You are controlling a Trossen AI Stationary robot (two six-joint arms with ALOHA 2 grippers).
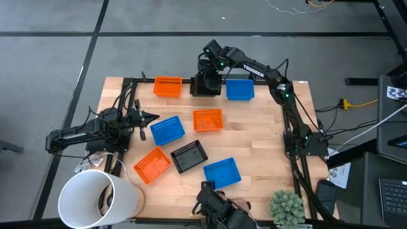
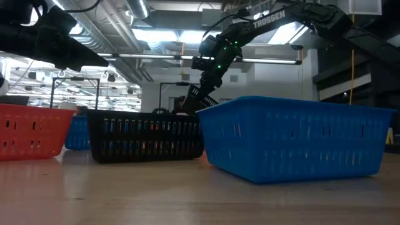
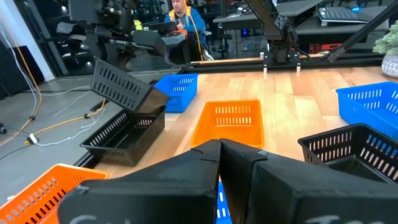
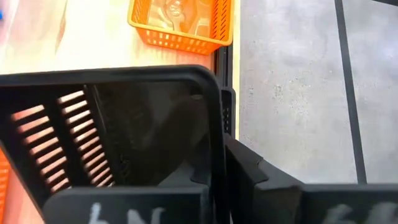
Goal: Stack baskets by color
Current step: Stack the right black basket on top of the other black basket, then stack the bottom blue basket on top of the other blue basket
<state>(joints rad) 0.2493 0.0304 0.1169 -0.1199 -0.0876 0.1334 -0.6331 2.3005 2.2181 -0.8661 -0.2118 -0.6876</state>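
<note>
right gripper (image 1: pixel 210 75) fingers clamped on tilted black basket (image 3: pixel 121 87) rim, over another black basket (image 3: pixel 124 134) (for nesting, likely) | left gripper (image 1: pixel 152 117) fingers together, waiting beside blue basket (image 1: pixel 168 130)

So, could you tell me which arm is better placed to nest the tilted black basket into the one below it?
The right arm. Its tool is at the table's far edge with the tilted black basket between its fingers, directly over the second black basket. The left tool is shut, empty, and nearer the blue basket.
</note>
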